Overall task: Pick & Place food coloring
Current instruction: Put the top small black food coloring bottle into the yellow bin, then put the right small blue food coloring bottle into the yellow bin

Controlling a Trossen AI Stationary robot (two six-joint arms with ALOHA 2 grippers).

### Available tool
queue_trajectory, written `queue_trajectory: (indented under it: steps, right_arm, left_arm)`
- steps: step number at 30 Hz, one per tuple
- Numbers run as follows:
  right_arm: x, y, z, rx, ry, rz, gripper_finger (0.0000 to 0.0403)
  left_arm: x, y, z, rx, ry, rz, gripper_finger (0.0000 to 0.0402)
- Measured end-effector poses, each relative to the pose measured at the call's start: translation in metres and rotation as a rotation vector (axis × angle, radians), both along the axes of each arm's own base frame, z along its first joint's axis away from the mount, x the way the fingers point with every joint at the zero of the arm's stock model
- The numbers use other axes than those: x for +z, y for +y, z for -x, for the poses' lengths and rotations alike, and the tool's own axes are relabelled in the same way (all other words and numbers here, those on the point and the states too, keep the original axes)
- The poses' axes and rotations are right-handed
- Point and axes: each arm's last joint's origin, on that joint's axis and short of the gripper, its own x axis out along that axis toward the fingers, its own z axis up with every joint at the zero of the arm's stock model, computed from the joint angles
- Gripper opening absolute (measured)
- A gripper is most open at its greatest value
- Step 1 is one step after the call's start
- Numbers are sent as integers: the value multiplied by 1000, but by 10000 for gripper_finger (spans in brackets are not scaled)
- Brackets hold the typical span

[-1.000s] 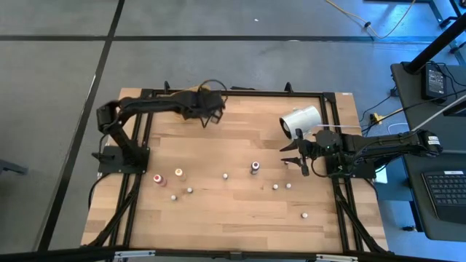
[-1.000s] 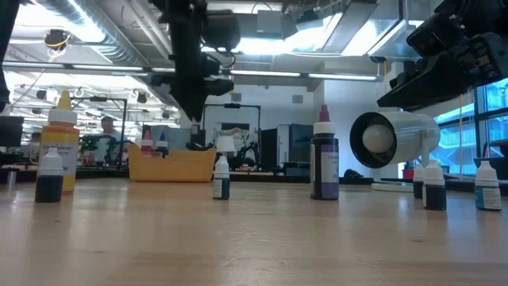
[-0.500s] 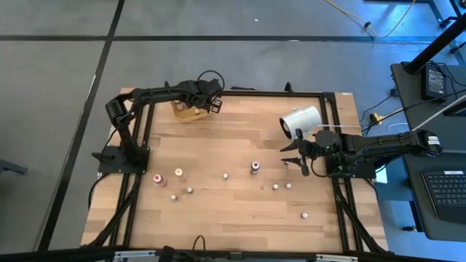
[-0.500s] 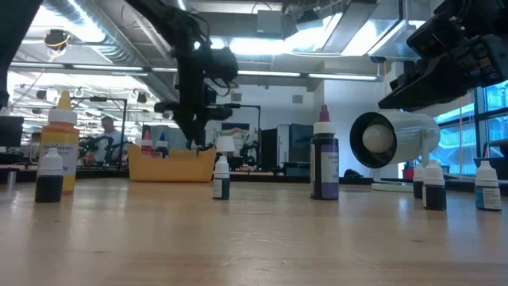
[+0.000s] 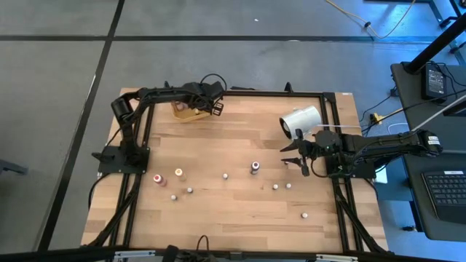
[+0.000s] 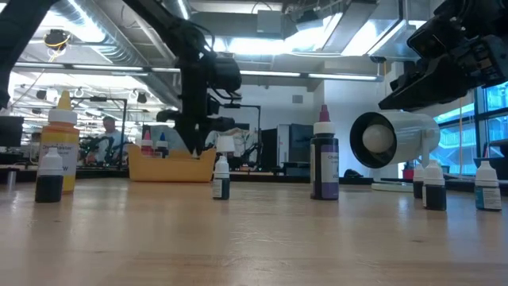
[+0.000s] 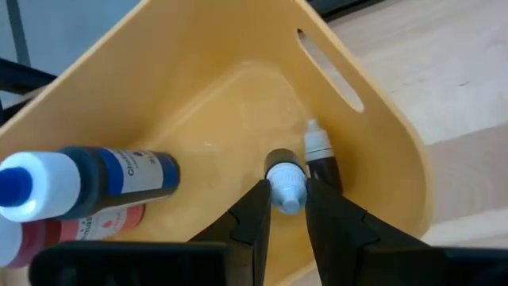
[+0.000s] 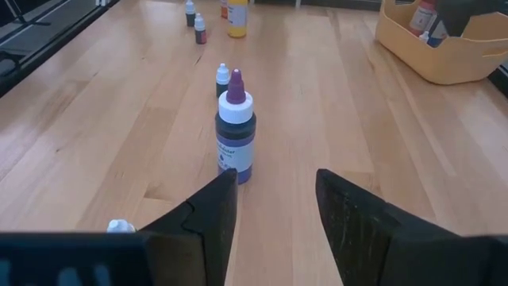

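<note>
Left wrist view: the left claw (image 7: pixel 286 208) narrowly pinches a small bottle (image 7: pixel 284 179) inside the yellow tray (image 7: pixel 381 135).

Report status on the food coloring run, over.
Left gripper inside yellow tray, small bottle between its fingers. Right gripper open, idle, facing purple bottle. Nothing blocking.

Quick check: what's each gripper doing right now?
Left gripper: inside the yellow tray, closed on a small bottle.
Right gripper: open, empty, above the table.
</note>
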Motion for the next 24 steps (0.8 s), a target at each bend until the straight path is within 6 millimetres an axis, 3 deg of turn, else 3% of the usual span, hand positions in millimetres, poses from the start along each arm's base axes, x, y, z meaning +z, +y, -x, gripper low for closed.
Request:
queue_trajectory:
  steps: [11, 15, 20, 24]
  right_arm:
    - [0, 0, 0, -1, 0, -1, 174]
    - [0, 0, 0, 0, 0, -1, 174]
    - [0, 0, 0, 0, 2, -1, 174]
    - [0, 0, 0, 0, 5, 0, 174]
  left_arm:
    - [2, -3, -4, -85, 20, -6, 112]
    - [16, -10, -10, -190, 15, -23, 132]
    - [51, -35, -22, -367, -23, -103, 138]
    - [70, -72, -37, -623, -59, -154, 136]
